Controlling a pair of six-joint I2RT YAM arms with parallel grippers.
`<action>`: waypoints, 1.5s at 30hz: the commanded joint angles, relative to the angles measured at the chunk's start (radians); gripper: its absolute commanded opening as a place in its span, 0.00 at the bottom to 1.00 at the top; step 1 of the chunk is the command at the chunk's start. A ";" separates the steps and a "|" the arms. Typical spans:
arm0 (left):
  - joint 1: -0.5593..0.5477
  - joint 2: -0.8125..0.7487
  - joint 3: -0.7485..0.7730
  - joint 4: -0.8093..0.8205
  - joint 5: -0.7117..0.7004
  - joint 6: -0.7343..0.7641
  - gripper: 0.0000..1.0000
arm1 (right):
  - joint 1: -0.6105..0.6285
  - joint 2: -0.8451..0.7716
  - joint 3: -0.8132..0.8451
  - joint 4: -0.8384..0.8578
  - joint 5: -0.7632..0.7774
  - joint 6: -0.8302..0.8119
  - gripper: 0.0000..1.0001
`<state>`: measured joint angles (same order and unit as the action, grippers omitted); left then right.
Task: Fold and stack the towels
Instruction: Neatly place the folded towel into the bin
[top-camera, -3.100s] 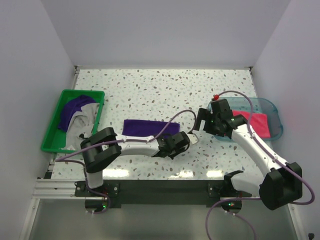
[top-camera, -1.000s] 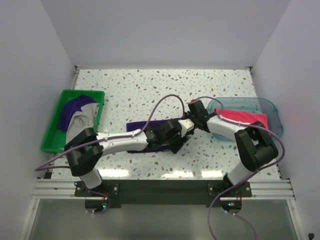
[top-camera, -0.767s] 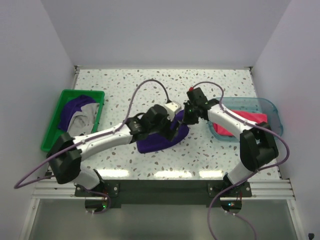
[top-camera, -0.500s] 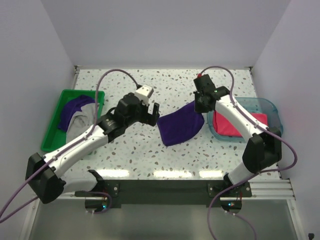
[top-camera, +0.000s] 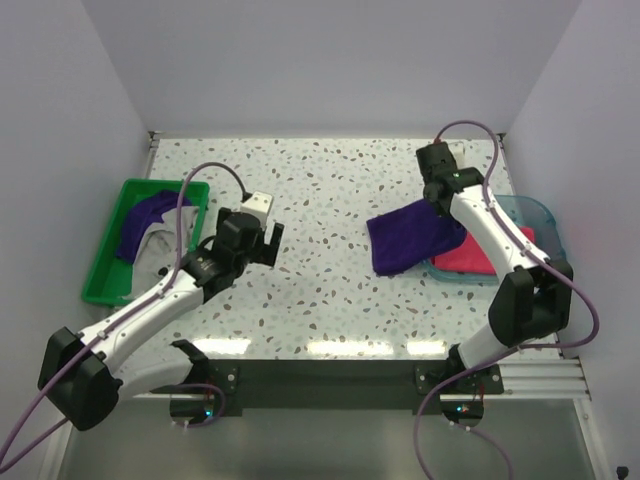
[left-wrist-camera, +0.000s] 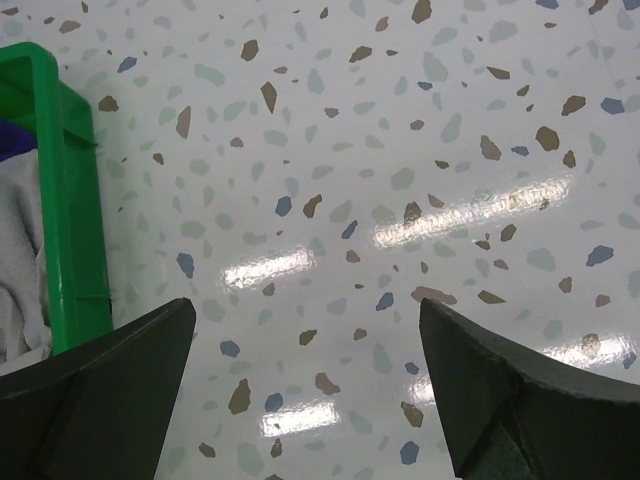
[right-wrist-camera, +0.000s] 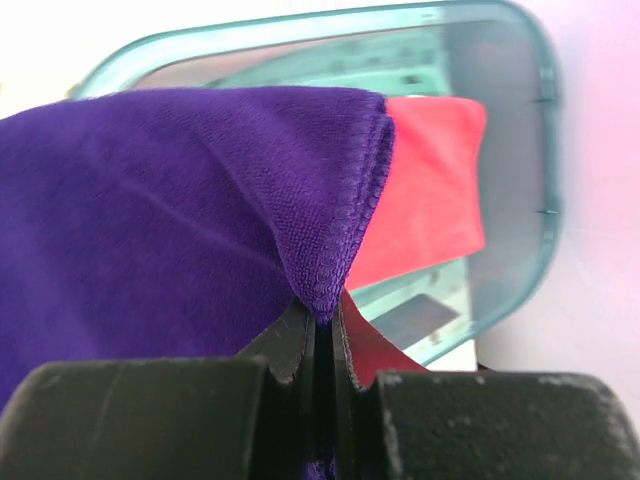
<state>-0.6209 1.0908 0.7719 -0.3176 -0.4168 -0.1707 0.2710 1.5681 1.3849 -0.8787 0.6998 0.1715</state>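
My right gripper (top-camera: 441, 203) is shut on a corner of a folded dark purple towel (top-camera: 410, 238), which hangs from it above the table and the left rim of the teal tray (top-camera: 543, 213). A hot pink towel (top-camera: 492, 256) lies flat in that tray. The right wrist view shows the purple towel (right-wrist-camera: 180, 200) pinched between the jaws of the right gripper (right-wrist-camera: 322, 320), the pink towel (right-wrist-camera: 430, 190) beneath it. My left gripper (top-camera: 268, 245) stands open and empty over bare table, right of the green bin. Another purple towel (top-camera: 150, 213) and a grey-white towel (top-camera: 160, 250) lie crumpled in the bin.
The green bin (top-camera: 100, 272) stands at the table's left edge; its wall (left-wrist-camera: 70, 200) and the grey towel (left-wrist-camera: 20, 270) show at the left of the left wrist view. White walls close the back and both sides. Speckled tabletop (top-camera: 320, 180) lies between the arms.
The left gripper opened, let go of the purple towel and drew back left toward the green bin. The right gripper carried the towel right and back, to the teal tray.
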 joint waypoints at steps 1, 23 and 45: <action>0.006 -0.034 -0.026 0.063 -0.054 0.014 1.00 | -0.084 -0.002 -0.007 0.089 0.110 -0.044 0.00; -0.002 -0.060 -0.042 0.081 -0.119 0.025 1.00 | -0.268 -0.025 -0.178 0.490 0.138 -0.362 0.00; -0.002 -0.051 -0.043 0.081 -0.122 0.028 1.00 | -0.322 0.020 -0.242 0.600 0.173 -0.426 0.00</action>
<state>-0.6220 1.0412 0.7376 -0.2935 -0.5133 -0.1596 -0.0444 1.5723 1.1492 -0.3298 0.8253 -0.2379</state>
